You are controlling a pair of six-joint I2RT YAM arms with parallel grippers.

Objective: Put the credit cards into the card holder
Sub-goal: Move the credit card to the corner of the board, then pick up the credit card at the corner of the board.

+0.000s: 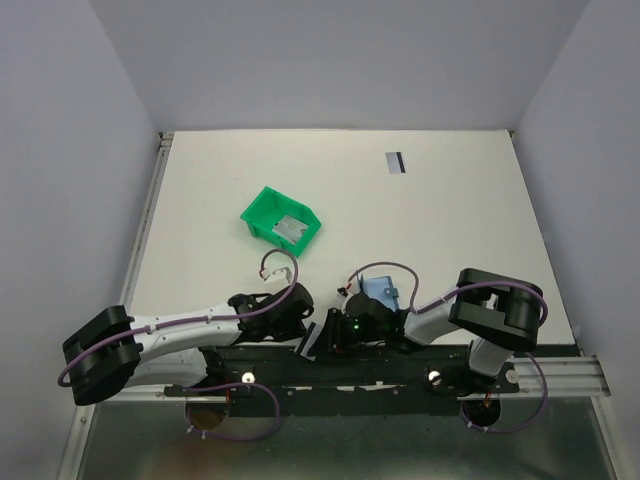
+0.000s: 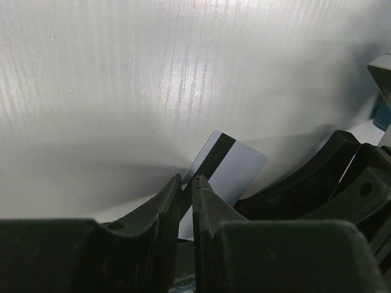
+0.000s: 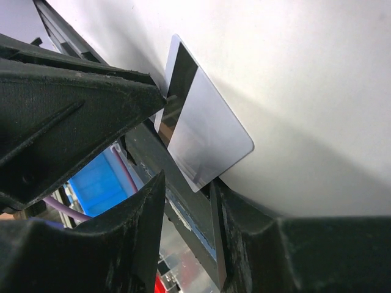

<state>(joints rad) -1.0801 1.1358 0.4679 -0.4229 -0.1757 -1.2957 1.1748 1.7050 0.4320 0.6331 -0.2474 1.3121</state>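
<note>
Left fingers (image 2: pixel 204 201) pinch one edge of the thin silvery dark-striped card (image 2: pixel 235 165); right fingers (image 3: pixel 110 97) gape apart, so it could pivot loose onto the white table (image 2: pixel 122 73)

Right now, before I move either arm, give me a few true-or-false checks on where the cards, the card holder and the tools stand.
1. The left tool is clamped on a striped card. True.
2. The green bin holds nothing. False: a second card lies in it.
3. A third card lies alone, past the bin toward the far right. True.
4. The card holder sits in the bin. False: it lies outside, close by the right tool.
5. The right tool's jaws are pressed shut. False: they stand apart.
</note>
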